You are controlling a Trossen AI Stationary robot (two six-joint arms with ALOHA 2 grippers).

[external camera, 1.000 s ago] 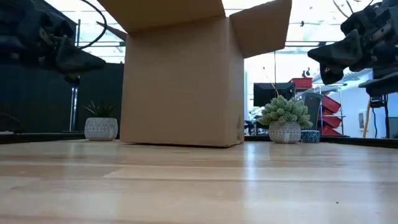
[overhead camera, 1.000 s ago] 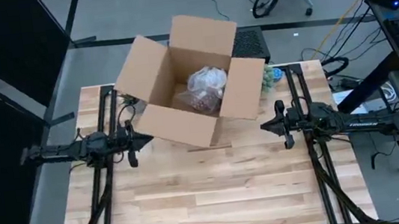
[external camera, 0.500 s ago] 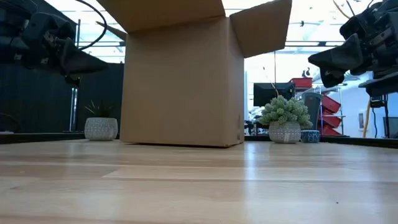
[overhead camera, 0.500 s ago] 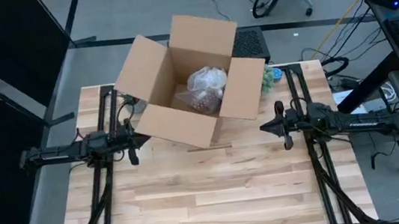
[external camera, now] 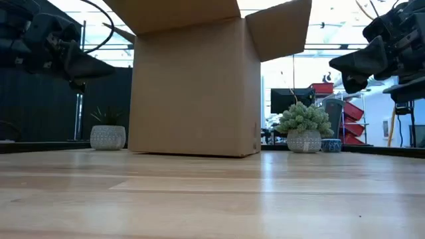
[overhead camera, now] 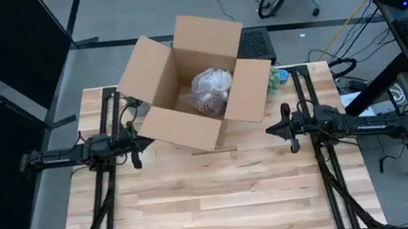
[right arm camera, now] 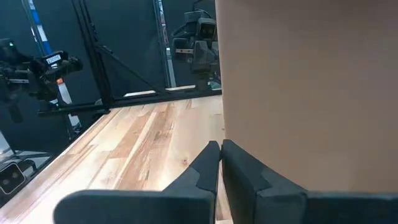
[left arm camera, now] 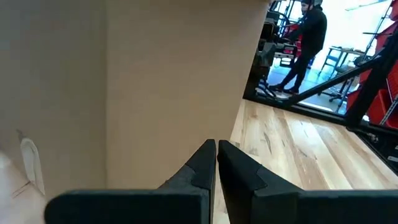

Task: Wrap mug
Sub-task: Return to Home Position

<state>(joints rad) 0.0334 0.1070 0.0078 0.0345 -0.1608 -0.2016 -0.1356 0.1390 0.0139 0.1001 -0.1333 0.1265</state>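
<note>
High view: open box (overhead camera: pixel 182 128) at the worktop's (overhead camera: pixel 213 198) far side.
Mug: hidden from sight; a bubble-wrap bundle (overhead camera: pixel 213 89) lies in the box.
Left gripper (overhead camera: pixel 150 142): left of the box, fingers (left arm camera: pixel 204 167) together.
Right gripper (overhead camera: pixel 270 131): right of it, fingers together.

High view: bright, even light from overhead; the wooden table (overhead camera: pixel 222 205) is lit evenly, with no hard glare.
Shadows: only a soft, short shadow on the table along the near edge of the cardboard box (overhead camera: pixel 192 81); the box's inside is a shade darker.
Low view: strongly backlit; the room behind burns out to white, the left gripper (external camera: pixel 103 67) and right gripper (external camera: pixel 335 62) are dark silhouettes, and the tabletop has a pale sheen.
Left wrist view: bright room beyond; a person (left arm camera: pixel 308 37) is a dark shape against it.
Right wrist view: dim, with a dark backdrop.
</note>
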